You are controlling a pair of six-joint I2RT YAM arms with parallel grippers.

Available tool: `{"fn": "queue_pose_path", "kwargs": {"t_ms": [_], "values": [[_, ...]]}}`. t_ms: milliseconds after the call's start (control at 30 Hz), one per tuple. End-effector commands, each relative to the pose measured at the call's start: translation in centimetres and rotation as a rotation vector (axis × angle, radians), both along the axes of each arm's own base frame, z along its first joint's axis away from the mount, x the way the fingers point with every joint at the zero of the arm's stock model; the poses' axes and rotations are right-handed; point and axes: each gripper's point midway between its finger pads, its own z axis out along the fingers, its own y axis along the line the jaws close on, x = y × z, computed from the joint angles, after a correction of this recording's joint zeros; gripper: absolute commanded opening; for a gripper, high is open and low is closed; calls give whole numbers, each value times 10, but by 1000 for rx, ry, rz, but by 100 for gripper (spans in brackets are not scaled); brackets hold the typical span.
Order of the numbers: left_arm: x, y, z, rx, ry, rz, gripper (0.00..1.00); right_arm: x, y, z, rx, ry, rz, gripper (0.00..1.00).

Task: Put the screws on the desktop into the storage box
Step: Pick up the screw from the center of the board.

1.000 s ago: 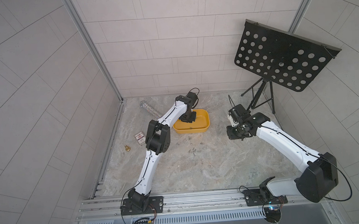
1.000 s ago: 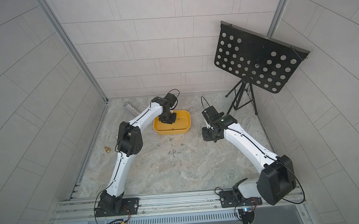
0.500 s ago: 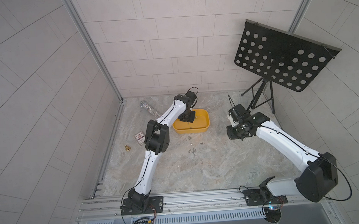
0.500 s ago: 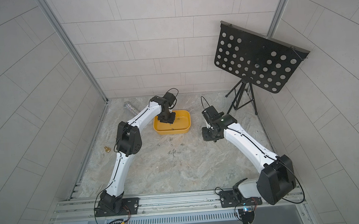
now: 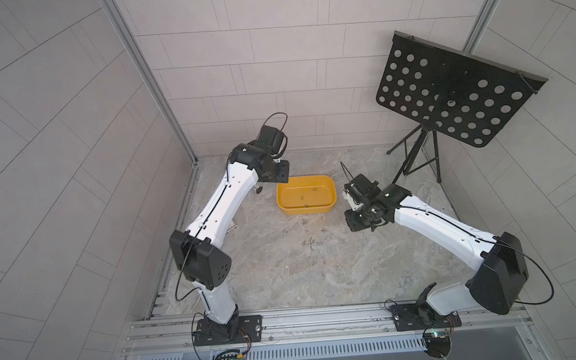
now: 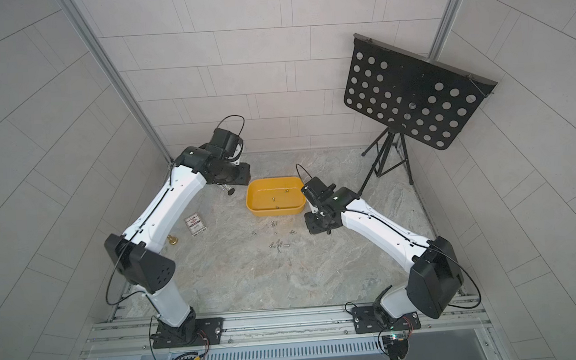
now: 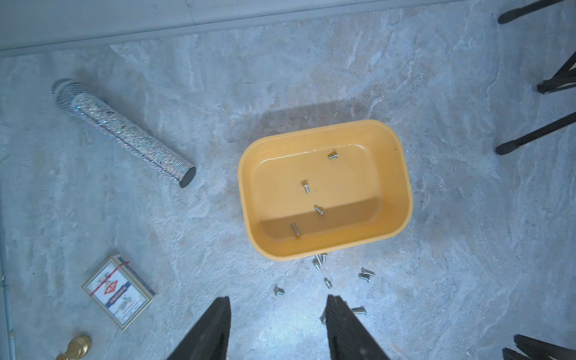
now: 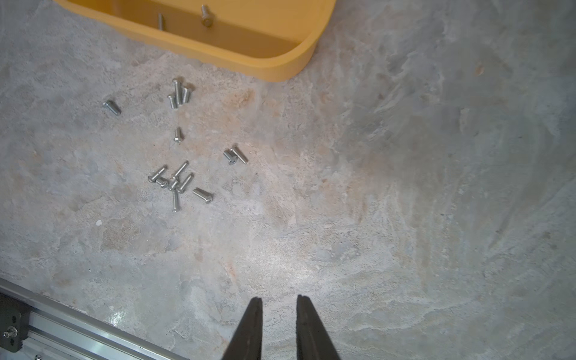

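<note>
The yellow storage box sits mid-desktop, and the left wrist view shows several screws lying inside its rim. More screws lie scattered on the marble desktop just in front of the box. My left gripper hangs high by the box's back-left corner, open and empty. My right gripper hovers over bare desktop to the right of the screw cluster and of the box's wall. Its jaws stand a narrow gap apart, holding nothing.
A glittery silver tube, a small card box and a brass piece lie left of the box. A black music stand stands back right on tripod legs. A metal rail bounds the front edge.
My left gripper has opened and pulled up and back-left from over the storage box. The right arm has shifted a little inward, toward the box.
</note>
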Motion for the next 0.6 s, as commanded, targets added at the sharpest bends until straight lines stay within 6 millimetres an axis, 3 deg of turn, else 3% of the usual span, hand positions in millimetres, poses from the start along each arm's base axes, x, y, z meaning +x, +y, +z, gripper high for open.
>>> {"fn": "queue_pose_path", "kwargs": {"t_ms": [0, 300, 567], "values": [[-19, 33, -20, 61, 48, 61, 56, -1, 17, -4, -24, 14, 51, 26], [-68, 98, -41, 46, 83, 173, 56, -4, 44, -29, -133, 18, 243, 35], [-85, 117, -70, 24, 142, 206, 57, 0, 70, -46, -115, -14, 432, 43]]}}
